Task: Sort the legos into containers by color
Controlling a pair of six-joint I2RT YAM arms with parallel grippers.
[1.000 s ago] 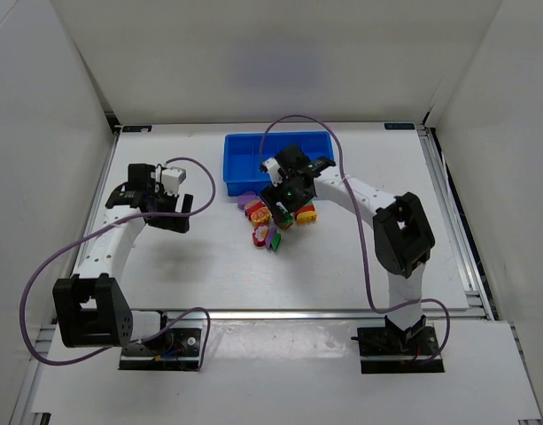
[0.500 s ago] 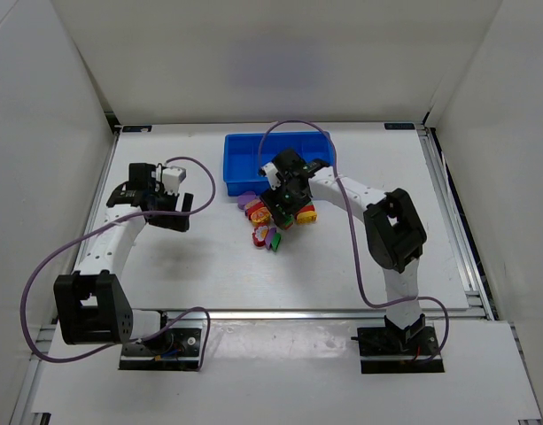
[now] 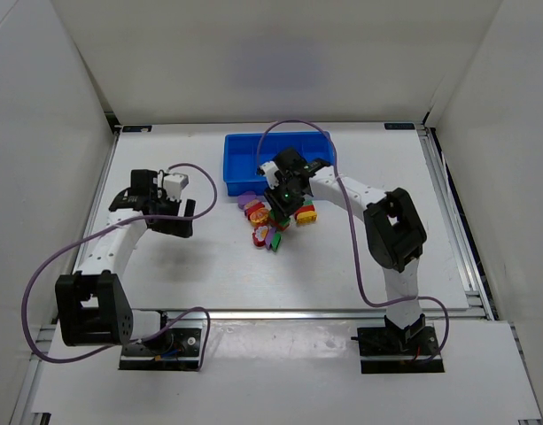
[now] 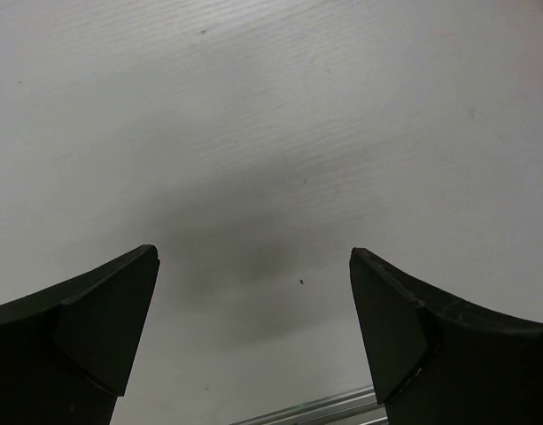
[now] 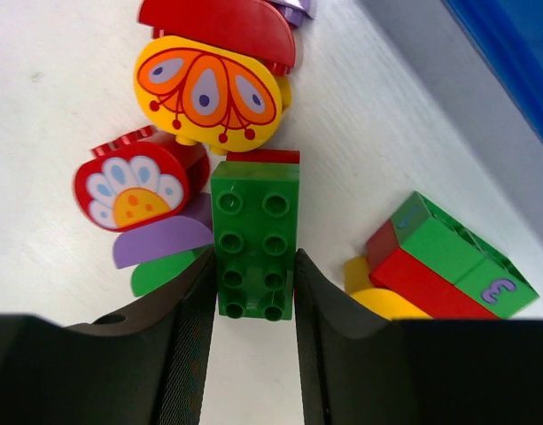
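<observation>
blue tray [image 3: 250,159] sits at the back. well left of the tray, left gripper [image 4: 253,292] hangs spread wide, idle. just in front of the tray the legos [image 3: 264,234] lie heaped; right gripper [image 5: 253,270] pinches the green brick [image 5: 255,221] by its long sides, probably for lifting clear.

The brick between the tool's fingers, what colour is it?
The brick is green, seen best from the right wrist view.
</observation>
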